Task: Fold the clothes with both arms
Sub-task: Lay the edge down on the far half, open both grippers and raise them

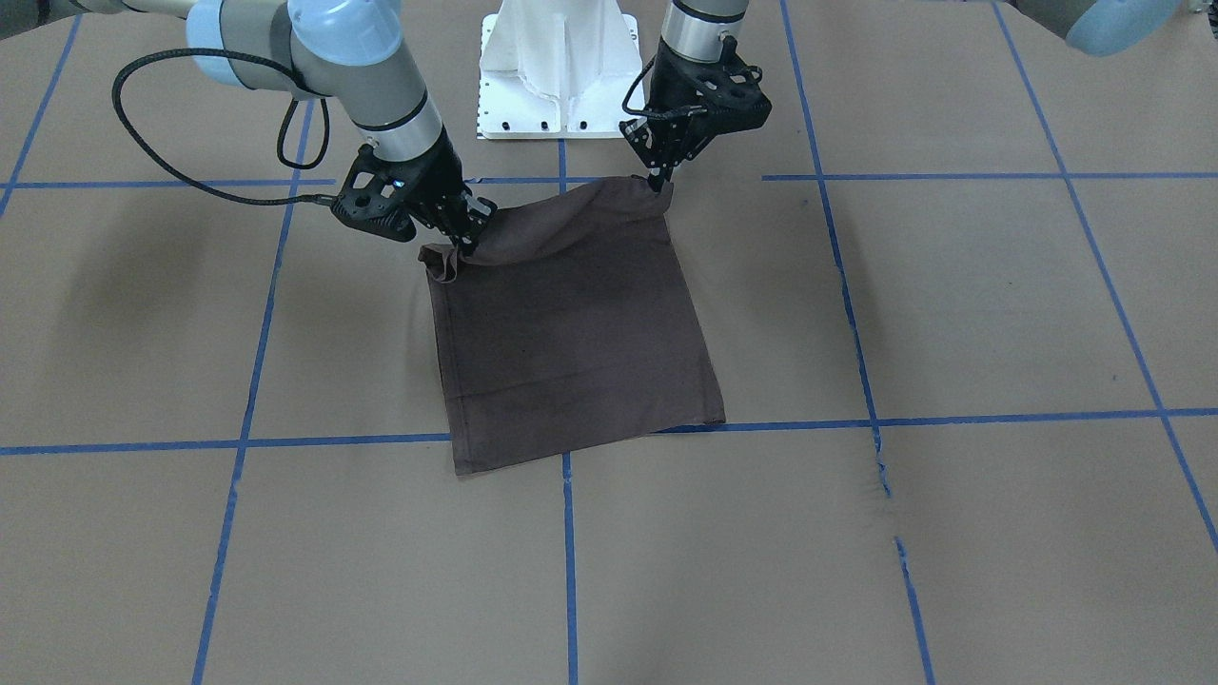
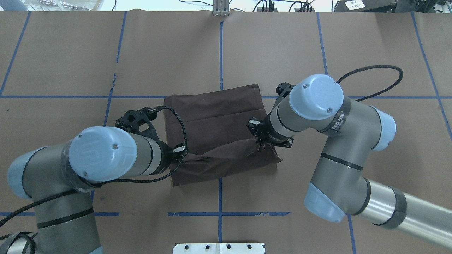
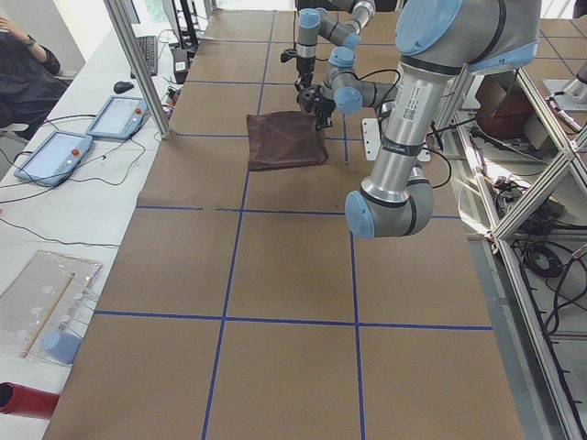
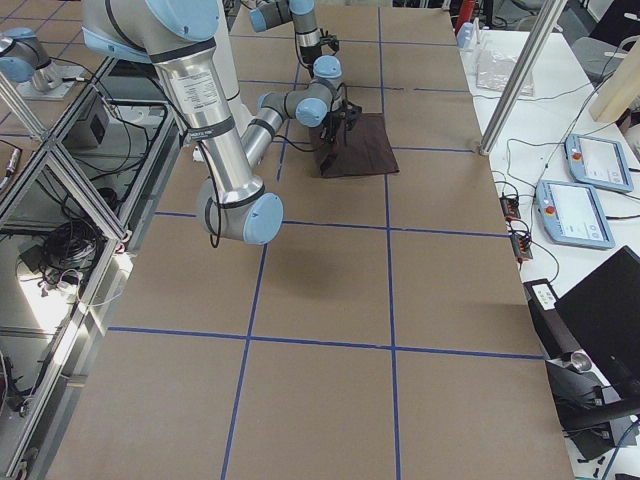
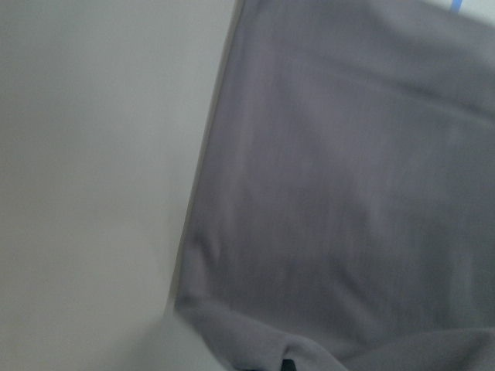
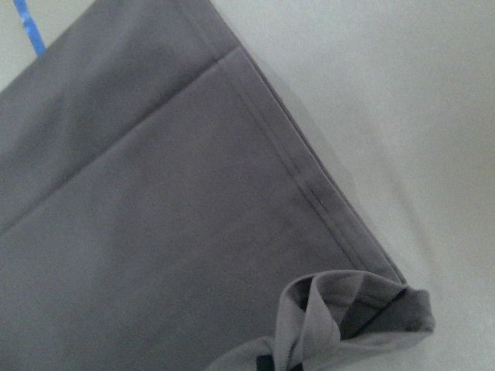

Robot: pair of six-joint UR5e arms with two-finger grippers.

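now, left gripper (image 1: 657,183) and right gripper (image 1: 468,244), each pinching a t-shirt (image 1: 571,342) corner, should carry the fold level, together.

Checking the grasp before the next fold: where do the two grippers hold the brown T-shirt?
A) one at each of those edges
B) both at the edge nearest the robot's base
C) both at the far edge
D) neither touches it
B: the left gripper and right gripper each pinch a lifted corner of the T-shirt on the white base's side; the far edge lies flat.
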